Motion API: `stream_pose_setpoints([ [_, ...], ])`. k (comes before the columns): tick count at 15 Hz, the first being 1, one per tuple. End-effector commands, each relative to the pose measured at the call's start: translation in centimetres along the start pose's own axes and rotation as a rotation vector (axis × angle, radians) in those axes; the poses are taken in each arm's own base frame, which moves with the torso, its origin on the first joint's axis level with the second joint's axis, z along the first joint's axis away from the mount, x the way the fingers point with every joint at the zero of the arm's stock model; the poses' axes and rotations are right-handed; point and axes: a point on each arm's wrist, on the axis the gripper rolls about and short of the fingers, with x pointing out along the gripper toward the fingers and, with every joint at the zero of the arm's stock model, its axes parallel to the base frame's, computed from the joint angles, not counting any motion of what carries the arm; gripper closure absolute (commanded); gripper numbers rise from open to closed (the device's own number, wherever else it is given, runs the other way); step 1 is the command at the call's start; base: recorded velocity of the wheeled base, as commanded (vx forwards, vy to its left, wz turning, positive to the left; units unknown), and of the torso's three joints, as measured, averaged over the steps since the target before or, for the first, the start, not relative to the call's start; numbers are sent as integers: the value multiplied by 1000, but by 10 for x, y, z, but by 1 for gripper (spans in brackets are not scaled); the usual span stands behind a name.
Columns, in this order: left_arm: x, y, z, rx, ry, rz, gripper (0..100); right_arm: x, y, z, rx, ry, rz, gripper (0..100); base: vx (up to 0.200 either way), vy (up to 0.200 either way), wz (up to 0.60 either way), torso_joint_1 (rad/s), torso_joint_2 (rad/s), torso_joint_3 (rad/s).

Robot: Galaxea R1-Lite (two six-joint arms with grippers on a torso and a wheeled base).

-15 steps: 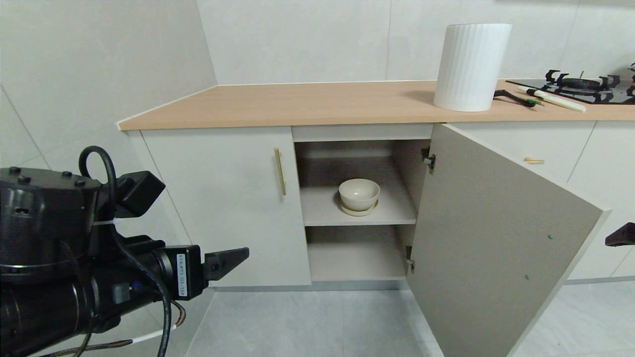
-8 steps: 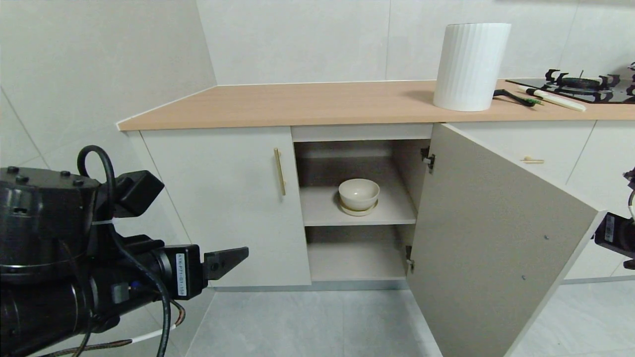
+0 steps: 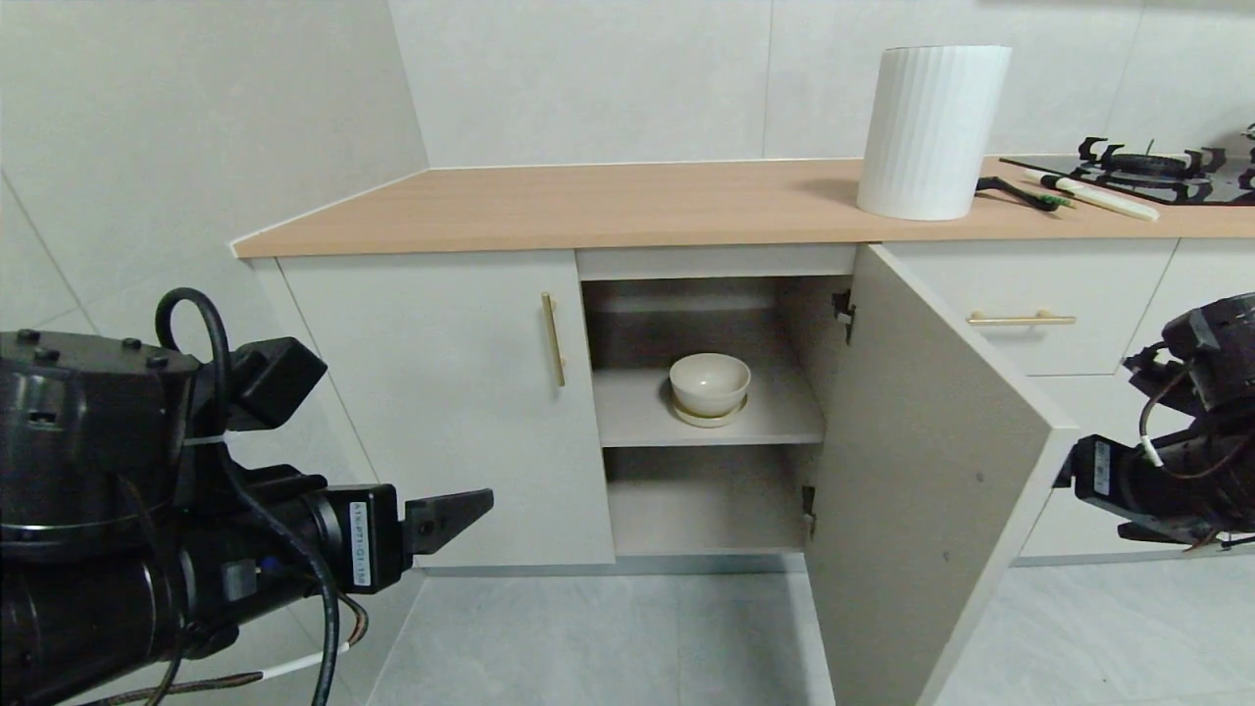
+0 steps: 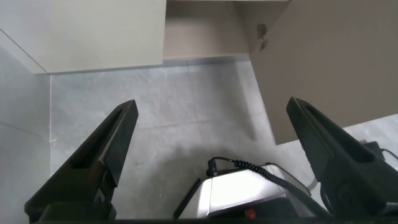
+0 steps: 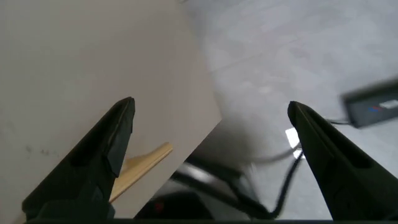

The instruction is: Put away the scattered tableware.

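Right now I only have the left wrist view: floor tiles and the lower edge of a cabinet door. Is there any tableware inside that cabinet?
Observer: Yes. A bowl sits on a small plate on the cabinet's upper shelf.
Operator: Where is the other arm's tool?
Observer: The right tool is open at the outer face of the open door, close to its gold handle.
Operator: Anything up on the worktop?
Observer: A white ribbed canister stands upright on the countertop, above the door's hinge side.
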Motion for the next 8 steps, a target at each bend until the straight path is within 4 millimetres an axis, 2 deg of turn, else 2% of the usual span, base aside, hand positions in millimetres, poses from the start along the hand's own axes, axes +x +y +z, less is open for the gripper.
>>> stream_pose_setpoints([
  [1, 0, 0, 1, -2, -4, 1, 0, 1, 26, -13, -79, 22, 67, 0, 0, 0, 0, 0, 0, 0],
  [4, -2, 1, 2, -4, -10, 0, 0, 7, 67, -27, -201, 11, 188, 0, 0, 0, 0, 0, 0, 0],
  [6, -3, 1, 3, -5, -18, -1, 0, 16, 107, -33, -291, 24, 260, 0, 0, 0, 0, 0, 0, 0],
  [8, -3, 0, 4, -10, -38, -7, 0, 25, 131, -35, -331, 31, 293, 0, 0, 0, 0, 0, 0, 0],
])
